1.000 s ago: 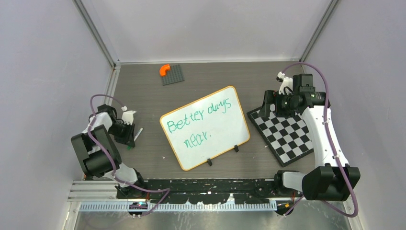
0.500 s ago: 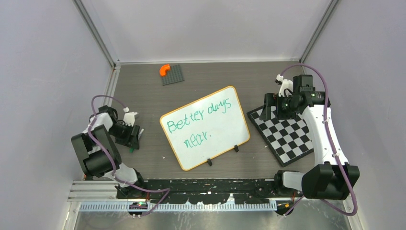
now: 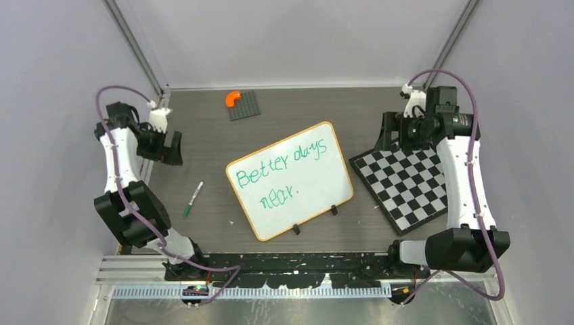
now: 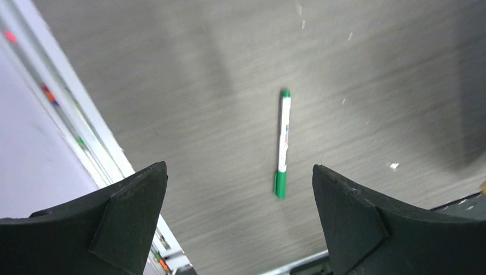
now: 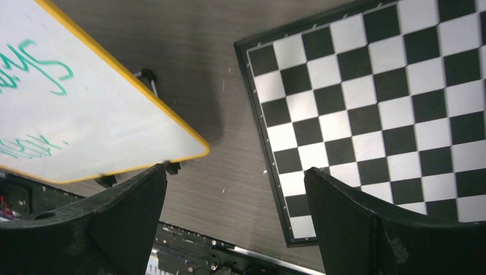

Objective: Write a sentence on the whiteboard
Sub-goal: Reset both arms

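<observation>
The whiteboard [image 3: 319, 181] stands tilted at the table's middle on small black feet. The sentence [image 3: 281, 169] in green reads "Better days near." on two lines. A green-and-white marker [image 3: 193, 198] lies on the table left of the board, nothing touching it. My left gripper [image 3: 169, 152] hangs open and empty at the back left, high above the marker [image 4: 282, 143]. My right gripper [image 3: 387, 139] is open and empty over the gap between the whiteboard [image 5: 103, 120] and the checkerboard. Part of the sentence [image 5: 35, 67] shows in the right wrist view.
A black-and-white checkerboard [image 3: 406, 186] lies right of the whiteboard and also fills the right side of the right wrist view [image 5: 372, 103]. A grey studded plate [image 3: 245, 106] with an orange piece [image 3: 232, 98] sits at the back. Walls close both sides.
My left gripper opened and let go of the marker, then rose and swung to the back left. The marker now lies on the table. My right gripper shifted slightly back.
</observation>
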